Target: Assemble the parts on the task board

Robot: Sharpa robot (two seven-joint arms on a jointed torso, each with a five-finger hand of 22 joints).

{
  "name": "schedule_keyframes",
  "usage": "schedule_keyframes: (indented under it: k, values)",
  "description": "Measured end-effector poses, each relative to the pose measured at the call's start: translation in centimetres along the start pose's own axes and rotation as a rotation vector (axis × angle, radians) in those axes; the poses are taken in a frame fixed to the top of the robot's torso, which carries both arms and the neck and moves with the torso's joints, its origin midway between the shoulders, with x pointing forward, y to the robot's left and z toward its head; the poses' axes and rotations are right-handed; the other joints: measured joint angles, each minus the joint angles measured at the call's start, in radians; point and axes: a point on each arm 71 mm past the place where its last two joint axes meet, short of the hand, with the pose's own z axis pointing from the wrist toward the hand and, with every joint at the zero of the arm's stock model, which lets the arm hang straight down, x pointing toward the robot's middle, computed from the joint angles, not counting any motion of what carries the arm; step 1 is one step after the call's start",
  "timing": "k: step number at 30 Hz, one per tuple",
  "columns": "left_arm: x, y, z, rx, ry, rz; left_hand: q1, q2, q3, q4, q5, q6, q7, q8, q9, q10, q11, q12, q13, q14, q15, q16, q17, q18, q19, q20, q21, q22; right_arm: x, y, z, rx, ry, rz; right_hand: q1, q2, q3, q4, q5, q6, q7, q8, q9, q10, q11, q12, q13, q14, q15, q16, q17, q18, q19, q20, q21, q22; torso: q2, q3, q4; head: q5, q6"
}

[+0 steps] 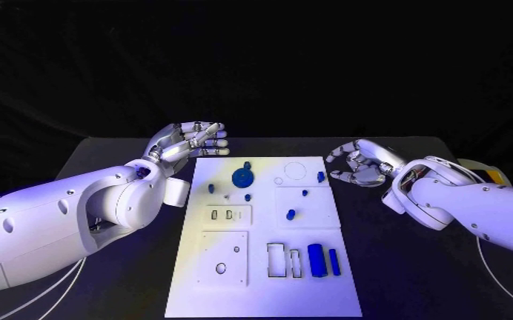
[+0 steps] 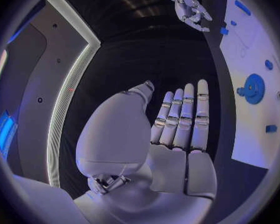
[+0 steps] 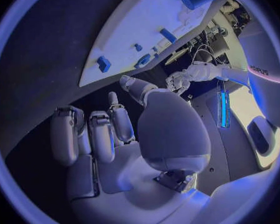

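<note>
The left silver many-fingered hand [image 1: 193, 141] hovers just off the far left corner of the board, its fingers straight, laid close side by side and holding nothing; the right silver many-fingered hand [image 1: 362, 164] hangs beside the board's far right edge, palm down, fingers loosely curled and apart, also empty. Between them, on the black bench [image 1: 107, 158], lies the white rectangular task board [image 1: 267, 290], and every part rests on it untouched: a round blue toothed gear [image 1: 244, 178] near the far left, small blue pegs [image 1: 290, 215] scattered across the middle, and a blue cylinder [image 1: 316, 259] beside a slim blue bar [image 1: 334, 261] at the near right, next to open rectangular slots [image 1: 277, 258]. Assembly seems not yet begun. The gear sits nearest the left hand, so a sensible start is to spread those fingers first, come down from above, and pinch the gear by its rim rather than its teeth, keeping clear of the neighbouring pegs.
</note>
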Motion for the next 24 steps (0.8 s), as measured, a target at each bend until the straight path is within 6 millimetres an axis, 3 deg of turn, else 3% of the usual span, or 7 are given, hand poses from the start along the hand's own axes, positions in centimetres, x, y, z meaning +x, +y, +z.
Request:
schedule_keyframes:
  k: [11, 24]
  values:
    - [0.0, 0.0, 0.0, 0.001, 0.003, -0.002, 0.0, 0.0, 0.0, 0.0, 0.0, 0.0, 0.0, 0.0, 0.0, 0.0, 0.0, 0.0, 0.0, 0.0, 0.0, -0.004, 0.001, 0.0, 0.0, 0.0, 0.0, 0.0, 1.4, -1.2, 0.7, 0.027, 0.011, 0.003, 0.004, -0.004, -0.003, -0.003, -0.004, -0.007, 0.007, -0.016, -0.002, -0.023, 0.006, -0.02, -0.007, 0.0, 0.0, 0.0, 0.0, 0.0, -0.016, 0.002, -0.019, 0.0, 0.003, -0.0012, 0.0058, 0.002, -0.008]
    - [-0.1, 0.0, 0.0, 0.001, 0.004, -0.002, 0.0, 0.0, 0.0, 0.0, 0.0, 0.0, 0.0, 0.0, 0.0, 0.0, 0.0, 0.0, 0.0, 0.0, 0.0, -0.004, 0.001, 0.0, 0.0, 0.0, 0.0, 0.0, 3.2, -1.8, 1.4, 0.059, 0.034, 0.005, 0.004, -0.004, -0.006, -0.005, -0.014, -0.019, 0.008, -0.023, -0.002, -0.037, 0.005, -0.031, -0.022, 0.0, 0.0, 0.0, 0.001, 0.0, -0.02, 0.005, -0.025, 0.0, 0.004, 0.0, 0.0063, 0.007, -0.016]
